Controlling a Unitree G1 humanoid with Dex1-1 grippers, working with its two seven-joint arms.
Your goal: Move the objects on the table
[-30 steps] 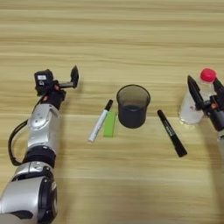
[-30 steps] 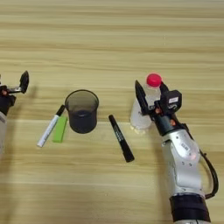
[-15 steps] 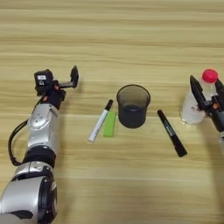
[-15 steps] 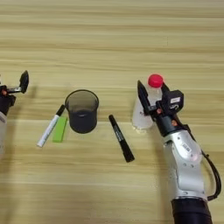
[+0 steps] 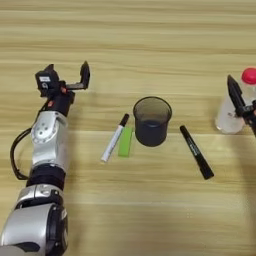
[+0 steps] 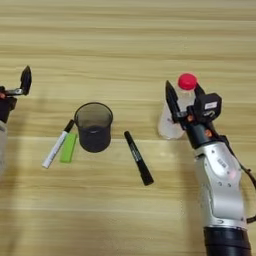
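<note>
2 black fingers of the right gripper (image 6: 183, 96) stood spread to either side of the clear bottle (image 6: 174, 113) with the red cap (image 6: 187, 81); the bottle was held between them, lifted off the table. The left finger rose beside the bottle's left flank, the other sat just right of the cap. The left gripper (image 5: 67, 76) hovered over the table's left part with its fingers parted and nothing between them, well apart from every object. The white marker (image 5: 114, 137) with a black cap lay tilted left of a dark cup (image 5: 151, 120), with a green block (image 5: 125, 141) just beside it. A black marker (image 5: 196, 152) lay slanted between the cup and the bottle.
</note>
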